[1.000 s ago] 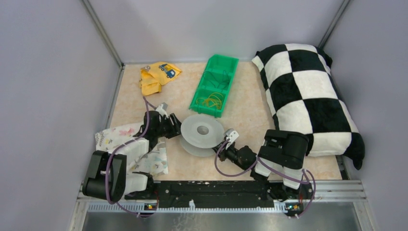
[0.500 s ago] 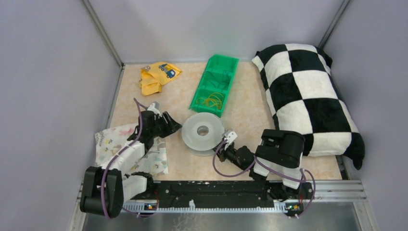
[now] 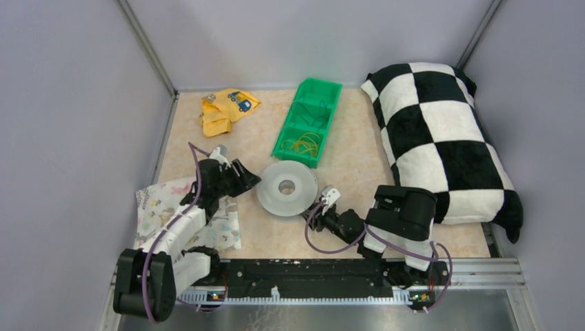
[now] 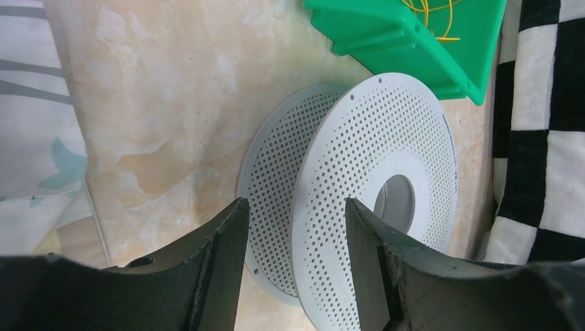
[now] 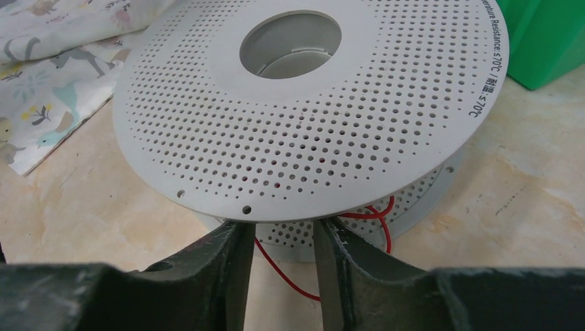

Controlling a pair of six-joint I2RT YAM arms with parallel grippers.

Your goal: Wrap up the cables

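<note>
A white perforated spool (image 3: 286,187) lies flat on the table. My left gripper (image 3: 250,181) is open at the spool's left edge. In the left wrist view, its fingers (image 4: 295,207) stand on either side of the edge of the spool (image 4: 386,186) without gripping it. My right gripper (image 3: 314,205) is at the spool's front edge. In the right wrist view, its fingers (image 5: 281,234) are slightly apart under the top flange (image 5: 303,117). A thin red cable (image 5: 286,270) runs loose from the spool's core across the gap between them.
A green bin (image 3: 308,121) with yellow cables (image 3: 301,145) stands behind the spool. A checkered pillow (image 3: 441,138) fills the right side. A yellow cloth (image 3: 224,110) lies at the back left. A patterned cloth (image 3: 179,207) lies under the left arm.
The spool was tilted and raised on its front side; it now lies flat, shifted slightly left. My left gripper has drawn back a little from it. The right gripper has barely moved.
</note>
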